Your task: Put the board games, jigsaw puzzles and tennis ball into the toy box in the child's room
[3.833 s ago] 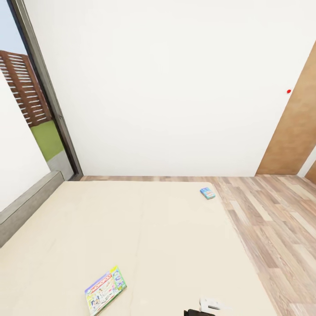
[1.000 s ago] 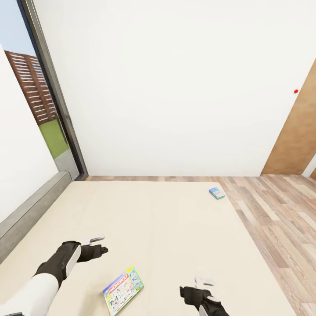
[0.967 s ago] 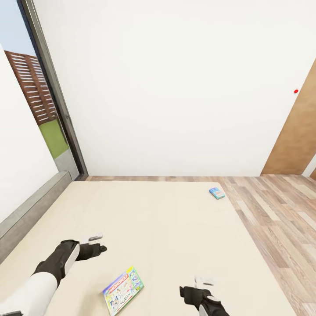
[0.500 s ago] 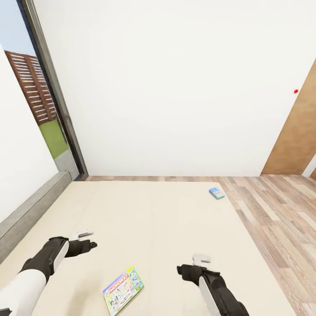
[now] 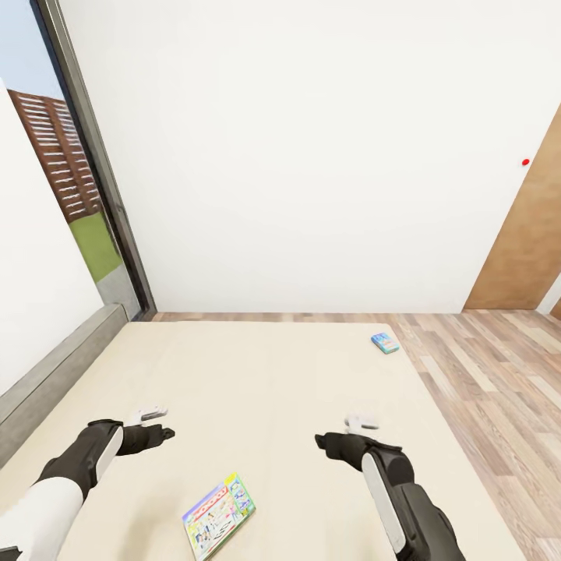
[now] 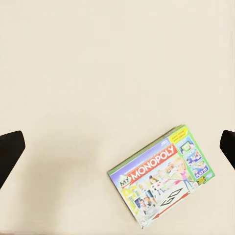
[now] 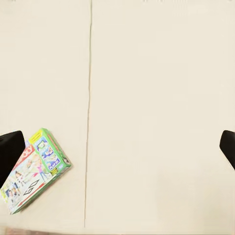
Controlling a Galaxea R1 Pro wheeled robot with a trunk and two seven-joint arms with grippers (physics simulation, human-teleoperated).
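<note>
Monopoly box [image 5: 219, 515] flat on bed [image 5: 273, 374], nearest, between both arms. Left gripper [image 5: 161, 433] and right gripper [image 5: 323, 441] hover above mattress, fingers spread wide, holding nothing. Advised: centre one gripper over box edge, descend straight, pinch across short side. Second game [image 5: 385, 343] at far bed corner. Toy box, table: out of frame.

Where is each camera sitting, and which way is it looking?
Head view: on the robot's head, looking down over the bed; both arms show, left pincer, right pincer.
Left wrist view: near the left pincer, facing the mattress and the Monopoly box; dark fingertips show.
Right wrist view: near the right pincer, facing the mattress.
All three share the Monopoly box.
</note>
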